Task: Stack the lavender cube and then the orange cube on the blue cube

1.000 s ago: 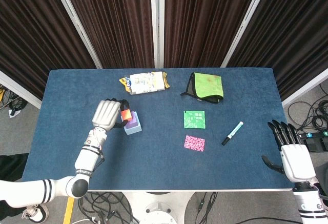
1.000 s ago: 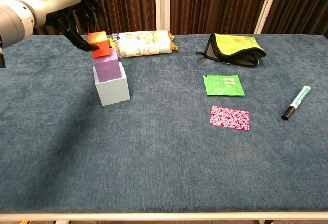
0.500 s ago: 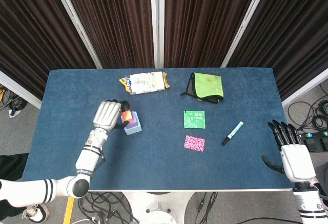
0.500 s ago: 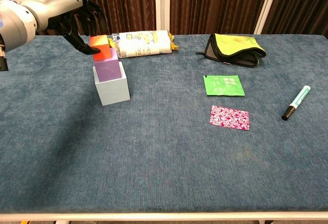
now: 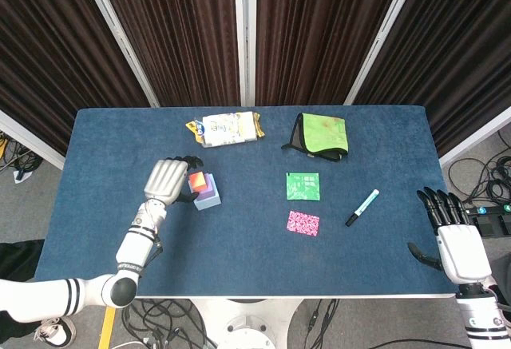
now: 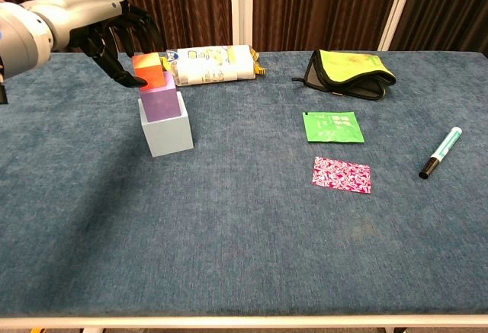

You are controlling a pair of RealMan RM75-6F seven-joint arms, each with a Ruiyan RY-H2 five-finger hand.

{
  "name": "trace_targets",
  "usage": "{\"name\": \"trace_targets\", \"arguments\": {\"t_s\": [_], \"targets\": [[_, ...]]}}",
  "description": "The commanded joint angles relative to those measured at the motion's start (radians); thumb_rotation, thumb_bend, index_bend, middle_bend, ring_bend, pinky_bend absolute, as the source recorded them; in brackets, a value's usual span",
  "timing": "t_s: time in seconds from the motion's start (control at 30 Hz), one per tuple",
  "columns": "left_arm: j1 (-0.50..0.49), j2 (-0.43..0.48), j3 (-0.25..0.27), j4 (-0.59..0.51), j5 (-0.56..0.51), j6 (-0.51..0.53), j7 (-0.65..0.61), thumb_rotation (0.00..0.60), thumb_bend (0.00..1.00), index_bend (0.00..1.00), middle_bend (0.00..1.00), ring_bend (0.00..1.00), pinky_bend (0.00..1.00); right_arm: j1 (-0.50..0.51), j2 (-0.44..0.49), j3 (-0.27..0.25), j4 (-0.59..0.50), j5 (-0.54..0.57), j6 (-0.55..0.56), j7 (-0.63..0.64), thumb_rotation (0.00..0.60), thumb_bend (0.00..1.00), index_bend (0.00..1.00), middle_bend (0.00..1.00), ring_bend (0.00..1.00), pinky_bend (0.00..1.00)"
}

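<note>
Stacking on table (image 6: 252, 219): blue cube (image 6: 166, 130) carries lavender cube (image 6: 161, 103). Left hand (image 6: 107, 24) pinches orange cube (image 6: 149, 72) on lavender cube, offset toward hand side, so needs nudging rightward before release. Right hand (image 5: 453, 233) idle, fingers spread, well apart.

We see an orange cube (image 6: 149, 72) above a lavender cube (image 6: 161, 104) on a pale blue cube (image 6: 169, 135) — all on a dark blue table (image 6: 244, 241). At two o'clock lies a lime-yellow pouch (image 6: 351, 72) edged in black; at three o'clock a green packet (image 6: 333, 126) and a pink-and-white speckled packet (image 6: 341, 174). The marker (image 6: 441, 152) is white and teal with a black cap — the snack bag (image 6: 210, 64) white and yellow.
</note>
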Motion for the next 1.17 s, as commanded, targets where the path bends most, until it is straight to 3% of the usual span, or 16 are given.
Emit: {"name": "trace_targets", "arguments": {"t_s": [0.03,0.2,0.33,0.47,0.6,0.77,0.9,1.17], "targets": [[0.002,0.016,-0.002,-0.012,-0.004,-0.004,-0.006,0.6,0.21,0.27,0.34,0.32,0.35,0.0,0.001,0.0,-0.001,0.0,0.0,0.0,0.6,0.13,0.02,0.05,0.0,0.0],[0.015,0.087,0.014,-0.071,-0.014,0.001,0.018,0.6,0.2,0.24,0.31,0.29,0.31,-0.001,0.004,-0.001,-0.002,-0.002,0.001,0.003,0.6,0.13,0.02,0.05,0.0,0.0],[0.048,0.2,0.091,-0.136,0.012,0.029,0.106,0.6,0.2,0.24,0.31,0.27,0.3,-0.005,0.006,-0.002,0.0,-0.007,0.009,0.011,0.6,0.13,0.02,0.05,0.0,0.0],[0.12,0.293,0.218,-0.128,0.169,0.123,0.187,0.6,0.2,0.25,0.29,0.25,0.29,-0.007,0.004,-0.003,0.004,-0.009,0.012,0.015,0.6,0.13,0.02,0.05,0.0,0.0],[0.207,0.323,0.292,-0.067,0.322,0.202,0.106,0.6,0.2,0.26,0.27,0.23,0.28,-0.007,-0.002,-0.006,0.007,-0.013,0.012,0.007,0.6,0.13,0.02,0.05,0.0,0.0],[0.316,0.288,0.367,0.062,0.527,0.339,0.02,0.6,0.17,0.26,0.25,0.2,0.27,-0.003,-0.006,-0.001,0.003,-0.006,0.007,-0.008,0.6,0.13,0.02,0.05,0.0,0.0],[0.377,0.271,0.394,0.094,0.584,0.388,-0.004,0.6,0.16,0.26,0.25,0.2,0.25,-0.005,-0.009,-0.001,0.002,-0.01,0.014,-0.015,0.6,0.13,0.02,0.05,0.0,0.0],[0.45,0.264,0.39,0.085,0.603,0.401,-0.088,0.6,0.16,0.26,0.25,0.2,0.25,-0.006,-0.01,-0.008,0.001,-0.023,0.014,-0.019,0.6,0.13,0.02,0.05,0.0,0.0]]}}
